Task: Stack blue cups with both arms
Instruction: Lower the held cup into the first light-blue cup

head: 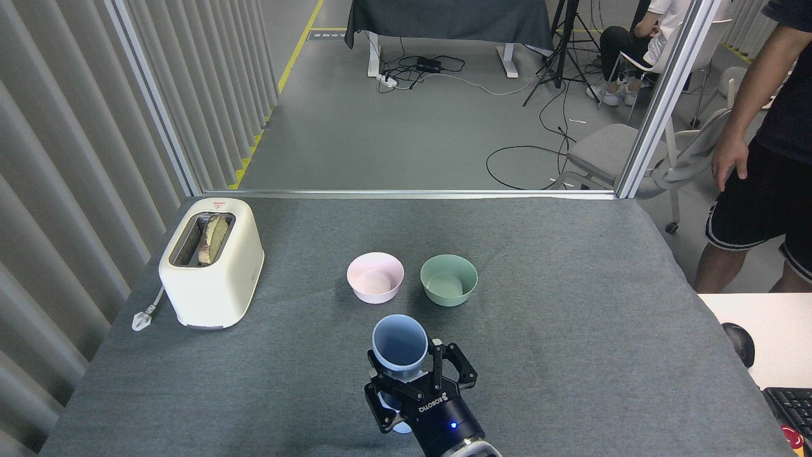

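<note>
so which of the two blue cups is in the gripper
The upper blue cup, with its open mouth in full view, is clamped in the right gripper. The other cup stands on the table, mostly hidden beneath.

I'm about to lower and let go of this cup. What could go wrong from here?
1. The right gripper and held blue cup hide nearly all of the lower blue cup; alignment cannot be confirmed, so the rims might catch and tip it.
2. The pink bowl and mint-green bowl sit just beyond; a toppled cup could roll into them.
</note>
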`<state>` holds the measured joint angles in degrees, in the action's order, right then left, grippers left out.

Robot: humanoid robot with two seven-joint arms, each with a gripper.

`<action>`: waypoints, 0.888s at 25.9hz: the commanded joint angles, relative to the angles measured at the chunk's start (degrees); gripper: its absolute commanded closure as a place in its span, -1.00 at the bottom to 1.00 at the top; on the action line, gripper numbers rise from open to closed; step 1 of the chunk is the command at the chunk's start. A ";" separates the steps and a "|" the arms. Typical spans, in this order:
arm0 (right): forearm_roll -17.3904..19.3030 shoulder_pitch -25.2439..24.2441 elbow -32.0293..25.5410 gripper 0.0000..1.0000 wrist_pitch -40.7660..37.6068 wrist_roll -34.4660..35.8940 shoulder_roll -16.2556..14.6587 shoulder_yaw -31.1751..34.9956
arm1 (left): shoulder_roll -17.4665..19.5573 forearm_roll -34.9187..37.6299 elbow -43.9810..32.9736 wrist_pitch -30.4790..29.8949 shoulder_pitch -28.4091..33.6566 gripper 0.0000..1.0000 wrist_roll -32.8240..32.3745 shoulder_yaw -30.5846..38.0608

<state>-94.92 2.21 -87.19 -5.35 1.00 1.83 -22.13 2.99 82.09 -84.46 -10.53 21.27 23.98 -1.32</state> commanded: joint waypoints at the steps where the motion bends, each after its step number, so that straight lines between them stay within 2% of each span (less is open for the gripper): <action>1: 0.00 -0.01 0.89 -0.30 -0.01 -0.03 -0.07 0.15 | 0.00 0.00 0.18 -0.02 0.00 -1.00 0.01 0.00; 18: 0.35 -2.74 1.33 -0.35 -0.01 0.32 -0.25 0.42 | 0.00 0.00 0.18 -0.02 0.00 -1.00 0.01 0.09; 23: 0.61 -2.65 5.63 -0.40 -0.01 1.38 -0.42 1.21 | 0.00 0.00 0.27 -0.02 -0.09 -1.00 0.01 0.09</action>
<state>-94.46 -0.46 -83.75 -5.45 1.68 1.48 -21.52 2.99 82.09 -84.23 -10.53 21.25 23.98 -1.23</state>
